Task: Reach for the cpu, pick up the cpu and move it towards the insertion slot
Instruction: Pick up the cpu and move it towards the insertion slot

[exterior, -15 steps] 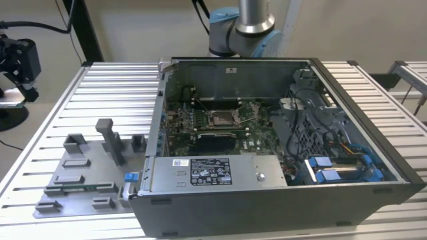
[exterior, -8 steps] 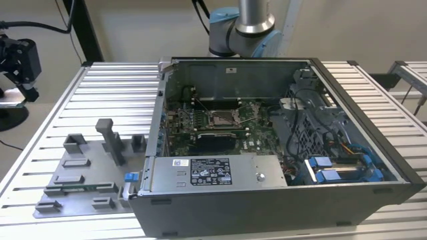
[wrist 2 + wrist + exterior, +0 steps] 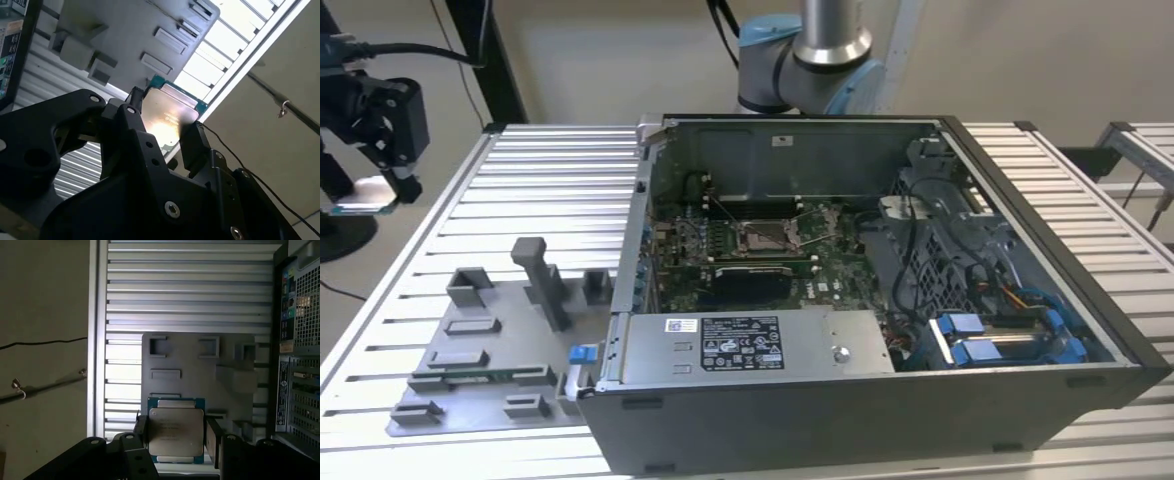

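Note:
My gripper (image 3: 376, 185) hangs in the air at the exterior view's far left, past the table's edge and well away from the computer case (image 3: 881, 300). It is shut on the cpu (image 3: 360, 197), a thin square chip with a pale silver face. In both wrist views the cpu (image 3: 176, 430) (image 3: 167, 112) sits flat between the two black fingers (image 3: 213, 440) (image 3: 192, 142). The insertion slot (image 3: 765, 237), a silver-framed socket on the green board, lies inside the open case, far to the right of the gripper.
A grey fixture plate (image 3: 494, 350) with raised blocks lies on the ribbed metal table (image 3: 547, 200), left of the case. Below the socket is a wider black opening (image 3: 747, 285). Cables and blue parts (image 3: 987, 340) fill the case's right side. The arm's base (image 3: 807, 60) stands behind the case.

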